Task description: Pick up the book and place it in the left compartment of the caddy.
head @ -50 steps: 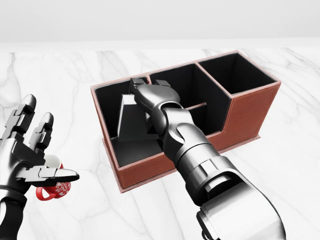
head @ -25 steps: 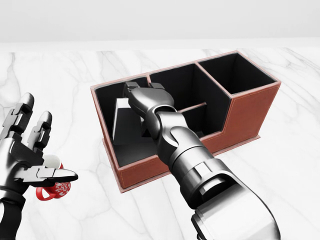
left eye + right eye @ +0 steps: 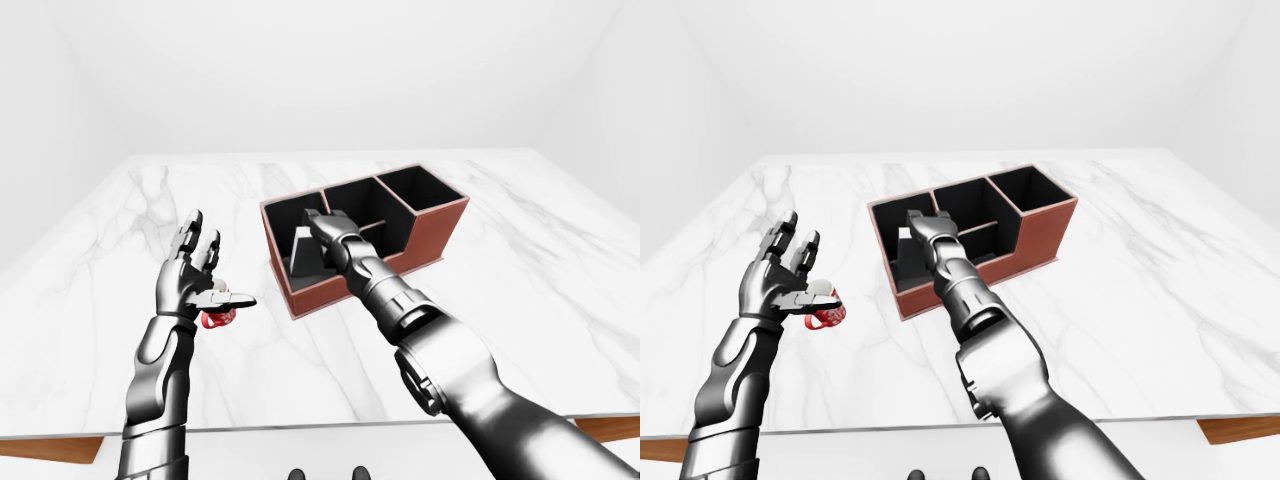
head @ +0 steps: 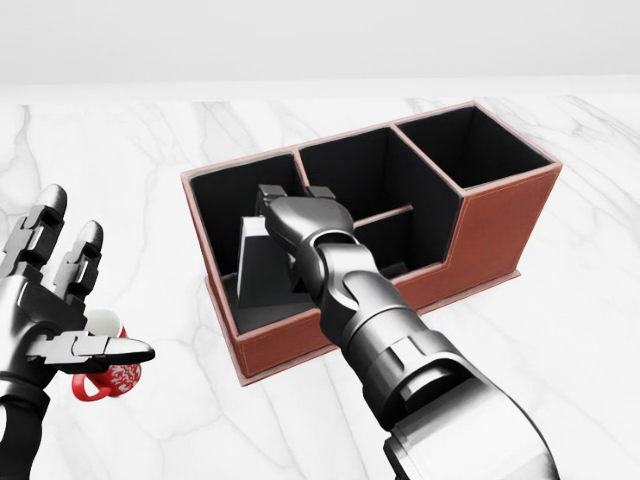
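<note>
Since your right hand (image 4: 290,215) is already down inside the left compartment of the caddy (image 4: 500,215), you're basically at the drop-off point. The book (image 4: 262,262) sits just to the head view's left of the hand and a bit below it, touching the fingers as far as I can tell, leaning tilted with its lower end on the compartment floor. Its long axis runs roughly up and down the picture, top tipped toward the caddy's far wall. Honestly I can't tell whether your fingers are clamped on the book or just resting against it, because the back of the hand hides them in all three views. So the thing the next move hangs on, I'd guess, is that the book lies on the hand's left side: if you pull out, lift up and toward the right so you don't drag it over. Your left hand (image 4: 55,300) is well apart from all this, held up over the marble table (image 3: 520,300) at the left edge of the view, fingers spread and thumb sticking out flat, gripping nothing. A little red mug (image 4: 108,378) sits just below that thumb. The right arm is clearly the nearer one, so leave the left parked where it is.
</note>
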### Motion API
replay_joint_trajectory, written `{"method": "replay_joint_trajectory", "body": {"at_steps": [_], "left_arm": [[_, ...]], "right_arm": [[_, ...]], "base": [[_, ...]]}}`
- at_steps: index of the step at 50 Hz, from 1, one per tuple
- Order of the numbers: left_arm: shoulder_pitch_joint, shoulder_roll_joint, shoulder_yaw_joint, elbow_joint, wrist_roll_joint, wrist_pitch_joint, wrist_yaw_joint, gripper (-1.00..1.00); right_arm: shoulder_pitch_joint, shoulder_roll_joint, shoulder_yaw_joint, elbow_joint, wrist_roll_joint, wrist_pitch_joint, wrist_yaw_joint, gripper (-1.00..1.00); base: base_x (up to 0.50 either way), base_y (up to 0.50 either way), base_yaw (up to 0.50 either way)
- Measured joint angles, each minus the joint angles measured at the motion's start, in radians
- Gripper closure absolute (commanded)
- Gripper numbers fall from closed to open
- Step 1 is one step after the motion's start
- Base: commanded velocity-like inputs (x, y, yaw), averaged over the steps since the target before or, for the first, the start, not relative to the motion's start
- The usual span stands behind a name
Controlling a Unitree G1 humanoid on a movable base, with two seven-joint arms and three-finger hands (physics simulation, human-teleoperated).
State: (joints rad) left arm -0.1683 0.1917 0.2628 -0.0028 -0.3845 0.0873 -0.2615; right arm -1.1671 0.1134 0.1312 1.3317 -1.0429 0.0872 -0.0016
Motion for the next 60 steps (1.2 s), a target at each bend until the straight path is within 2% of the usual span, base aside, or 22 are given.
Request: {"method": "replay_joint_trajectory", "body": {"at_steps": [4, 5, 8, 10, 11, 14, 22, 31, 35, 39, 41, 42, 46, 48, 60], "left_arm": [[0.001, 0.000, 0.000, -0.001, 0.000, 0.000, 0.000, -1.00], [0.001, 0.000, 0.000, -0.001, 0.000, 0.000, 0.000, -1.00], [0.000, 0.000, -0.001, 0.001, 0.001, 0.000, -0.001, -1.00], [0.000, 0.000, -0.001, 0.002, 0.001, 0.000, -0.001, -1.00], [0.000, -0.001, -0.001, 0.002, 0.002, 0.000, -0.001, -1.00], [0.001, -0.001, -0.002, 0.001, 0.002, 0.000, -0.001, -1.00], [0.004, -0.002, -0.002, -0.005, 0.002, 0.000, -0.001, -1.00], [0.003, -0.003, -0.003, -0.001, 0.005, 0.000, -0.001, -1.00], [0.001, -0.003, -0.004, 0.002, 0.005, 0.000, -0.001, -1.00], [-0.001, -0.003, -0.004, 0.005, 0.006, 0.000, -0.001, -1.00], [-0.001, -0.003, -0.004, 0.004, 0.005, 0.000, -0.001, -1.00], [-0.001, -0.003, -0.004, 0.003, 0.005, 0.000, 0.000, -1.00], [0.002, -0.002, -0.003, -0.003, 0.004, 0.000, 0.000, -1.00], [0.004, -0.002, -0.002, -0.007, 0.003, 0.000, 0.000, -1.00], [0.010, -0.003, 0.002, -0.026, 0.002, 0.000, 0.003, -1.00]], "right_arm": [[0.002, 0.001, -0.001, 0.001, -0.001, 0.000, -0.003, 1.00], [0.003, 0.001, -0.002, 0.002, -0.001, 0.000, -0.003, 0.93], [0.003, 0.002, -0.004, -0.002, -0.008, 0.000, -0.010, 0.47], [0.002, 0.002, -0.006, -0.006, -0.013, 0.000, -0.015, 0.34], [0.001, 0.002, -0.007, -0.007, -0.015, 0.000, -0.017, 0.11], [0.001, 0.002, -0.009, -0.011, -0.020, 0.000, -0.023, -0.10], [0.005, 0.005, -0.010, -0.019, -0.029, 0.000, -0.031, -0.08], [0.009, 0.006, -0.010, -0.025, -0.035, 0.000, -0.031, 0.14], [0.012, 0.007, -0.009, -0.027, -0.037, 0.000, -0.030, 0.14], [0.015, 0.007, -0.008, -0.030, -0.038, 0.000, -0.027, -0.10], [0.017, 0.008, -0.008, -0.033, -0.038, 0.000, -0.025, -0.33], [0.018, 0.008, -0.007, -0.036, -0.038, 0.000, -0.023, -0.33], [0.020, 0.007, -0.006, -0.048, -0.036, 0.000, -0.015, -0.87], [0.020, 0.005, -0.006, -0.059, -0.034, 0.000, -0.009, -1.00], [0.039, -0.032, -0.011, -0.220, -0.014, 0.000, 0.067, -1.00]], "base": [[0.00, 0.00, 0.00], [0.00, 0.00, 0.00], [0.00, 0.00, 0.00], [0.00, 0.00, 0.00], [0.00, 0.00, 0.00], [0.00, 0.00, 0.00], [0.00, 0.00, 0.00], [0.00, 0.00, 0.00], [0.00, 0.00, 0.00], [0.00, 0.00, 0.00], [0.00, 0.00, 0.00], [0.00, 0.00, 0.00], [0.00, 0.00, 0.00], [0.00, 0.00, 0.00], [0.00, 0.00, 0.00]]}}
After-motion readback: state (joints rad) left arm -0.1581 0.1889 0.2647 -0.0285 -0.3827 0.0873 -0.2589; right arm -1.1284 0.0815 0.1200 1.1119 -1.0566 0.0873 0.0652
